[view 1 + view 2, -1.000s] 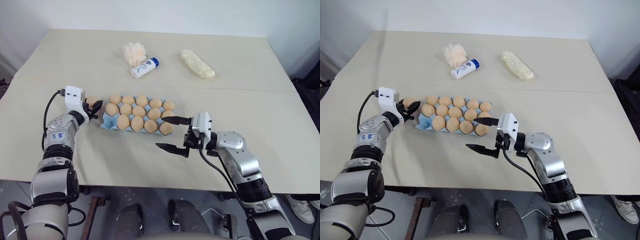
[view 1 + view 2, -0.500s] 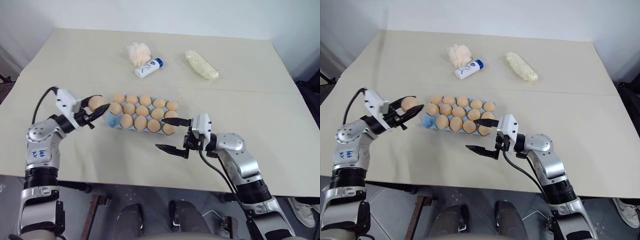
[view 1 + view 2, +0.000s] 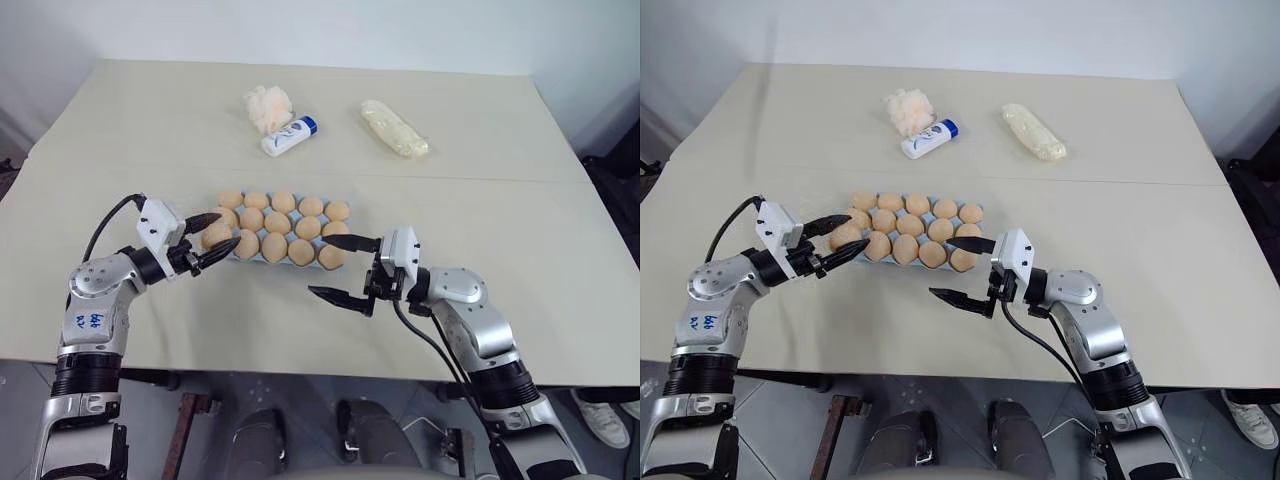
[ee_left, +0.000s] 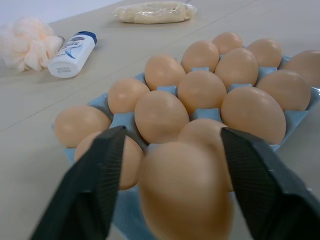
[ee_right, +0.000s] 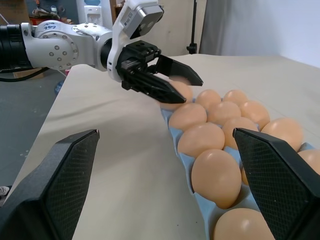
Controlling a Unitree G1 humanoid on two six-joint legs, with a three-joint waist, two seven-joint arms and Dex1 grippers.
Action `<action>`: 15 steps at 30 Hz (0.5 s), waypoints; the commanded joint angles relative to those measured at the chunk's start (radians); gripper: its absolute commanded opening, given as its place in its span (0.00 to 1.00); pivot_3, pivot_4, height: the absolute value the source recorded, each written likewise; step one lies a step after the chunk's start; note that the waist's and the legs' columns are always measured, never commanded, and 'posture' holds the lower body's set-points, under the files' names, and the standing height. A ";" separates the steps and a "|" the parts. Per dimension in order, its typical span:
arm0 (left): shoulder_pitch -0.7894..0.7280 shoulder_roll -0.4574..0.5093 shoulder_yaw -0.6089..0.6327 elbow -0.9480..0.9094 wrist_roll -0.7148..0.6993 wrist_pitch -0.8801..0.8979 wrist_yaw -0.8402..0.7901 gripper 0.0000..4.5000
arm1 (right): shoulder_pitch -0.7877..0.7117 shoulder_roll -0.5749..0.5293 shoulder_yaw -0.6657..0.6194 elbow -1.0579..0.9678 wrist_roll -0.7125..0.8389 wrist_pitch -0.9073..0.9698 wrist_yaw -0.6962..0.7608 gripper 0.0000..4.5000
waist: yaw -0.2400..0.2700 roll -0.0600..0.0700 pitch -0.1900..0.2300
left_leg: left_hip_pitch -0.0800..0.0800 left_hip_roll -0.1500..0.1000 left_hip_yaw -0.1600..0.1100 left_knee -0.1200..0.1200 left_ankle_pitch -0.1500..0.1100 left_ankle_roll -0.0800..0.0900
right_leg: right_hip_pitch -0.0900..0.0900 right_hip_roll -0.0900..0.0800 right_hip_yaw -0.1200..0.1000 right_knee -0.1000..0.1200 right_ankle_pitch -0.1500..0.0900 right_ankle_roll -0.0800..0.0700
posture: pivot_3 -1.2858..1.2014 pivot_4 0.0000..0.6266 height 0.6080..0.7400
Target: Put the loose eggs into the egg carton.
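Straddling one egg (image 4: 187, 192) at the near-left corner of the carton (image 3: 246, 259), the left claw (image 3: 220, 234) has its fingers spread with small gaps either side, apparently letting go. Right claw (image 3: 340, 268) waits spread wide beside the carton's other end above the surface (image 3: 150, 120).

The carton (image 3: 262, 258) is a light blue moulded tray. It lies flat on the table, near the front edge, with its long side across. Its cups hold smooth orange-tan eggs (image 3: 277, 222), standing in three rows, close together. One more egg (image 3: 217, 234) is at the left end of the carton, between two black fingers; if it already sits in a cup, I cannot tell.
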 commanded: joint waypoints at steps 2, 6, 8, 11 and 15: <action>0.024 0.025 0.068 -0.019 -0.008 -0.019 0.043 1.00 | -0.006 0.004 -0.008 -0.018 0.007 -0.019 -0.002 1.00 | -0.003 0.000 0.000 | 0.000 0.000 0.000 0.000 0.000 0.000 | 0.000 0.000 0.000 0.000 0.000 0.000 | 0.52 0.24 1.00; 0.070 0.077 0.101 -0.084 -0.047 0.038 -0.003 1.00 | -0.007 -0.005 -0.015 -0.020 0.010 -0.016 0.002 1.00 | -0.007 0.000 0.000 | 0.000 0.000 0.000 -0.001 0.000 0.000 | 0.000 0.000 0.000 -0.001 0.000 0.000 | 0.52 0.24 1.00; 0.108 0.118 0.117 -0.099 -0.053 0.034 -0.042 1.00 | -0.008 -0.016 -0.023 -0.021 0.013 -0.013 0.006 1.00 | -0.011 0.000 0.000 | 0.000 0.000 0.000 -0.001 0.000 0.000 | 0.000 0.000 0.000 -0.001 0.000 0.000 | 0.52 0.24 1.00; 0.185 0.188 0.149 -0.142 -0.085 0.050 -0.124 1.00 | -0.008 -0.041 -0.041 -0.017 0.015 -0.011 0.010 1.00 | -0.017 0.000 0.000 | 0.000 0.000 0.000 -0.002 0.000 -0.001 | 0.000 -0.001 0.000 -0.001 0.000 0.000 | 0.52 0.24 1.00; 0.274 0.252 0.223 -0.131 -0.099 0.037 -0.161 1.00 | 0.000 -0.077 -0.073 -0.011 0.017 -0.008 0.005 1.00 | -0.017 0.001 0.000 | 0.000 0.000 -0.001 -0.003 -0.001 -0.001 | 0.000 -0.002 -0.001 -0.002 -0.001 -0.002 | 0.52 0.24 1.00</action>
